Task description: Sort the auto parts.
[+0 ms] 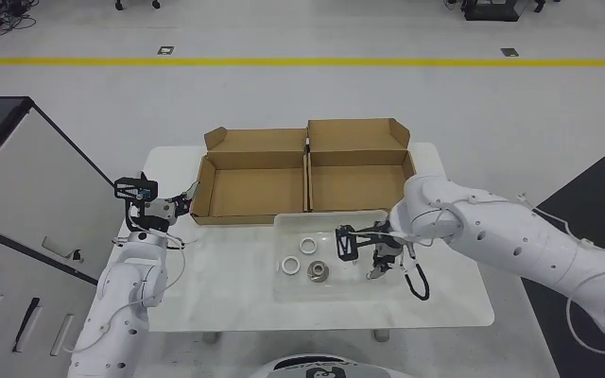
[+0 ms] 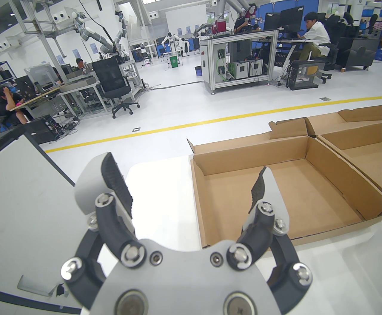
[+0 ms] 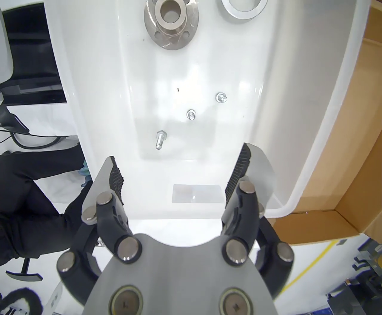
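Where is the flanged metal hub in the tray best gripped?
By its raised centre collar, from straight above. The hub lies flat with its wide disc flush on the floor of the tray, so the disc edge offers little purchase, while the collar stands up. The right tool, open, would likely span it.

**Bright hall, pale floor, even light**

A pale, glossy floor is stretching across the hall, and a yellow line is running straight over it beyond the white table. A black office chair is standing beside a cluttered desk. Dark monitors are standing near an aluminium-framed bench. A green bin is sitting far back. Even light is glinting off the floor.
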Controlling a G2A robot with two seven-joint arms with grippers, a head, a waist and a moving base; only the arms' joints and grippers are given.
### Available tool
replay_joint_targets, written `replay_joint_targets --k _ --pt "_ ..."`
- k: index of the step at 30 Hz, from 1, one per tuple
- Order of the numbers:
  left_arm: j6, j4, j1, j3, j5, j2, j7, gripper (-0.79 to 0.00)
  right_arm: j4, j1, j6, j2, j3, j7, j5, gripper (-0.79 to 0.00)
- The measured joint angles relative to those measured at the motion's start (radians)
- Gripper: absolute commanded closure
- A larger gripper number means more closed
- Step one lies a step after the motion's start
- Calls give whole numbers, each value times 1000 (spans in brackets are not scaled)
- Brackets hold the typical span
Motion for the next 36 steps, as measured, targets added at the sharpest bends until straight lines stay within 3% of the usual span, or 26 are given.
replay_joint_targets --k 4,11,22,36 --pt "0 0 0 0 0 0 0 -785 17 6 9 -17 -19 9 4 -480" --pt "0 0 0 0 0 0 0 -785 39 -28 24 -42 -18 24 -8 -413" --pt "0 0 0 0 0 0 0 -785 63 -54 57 -68 -18 57 -19 -416" --pt "0 0 0 0 0 0 0 -785 62 -68 91 -76 -18 91 -30 -363"
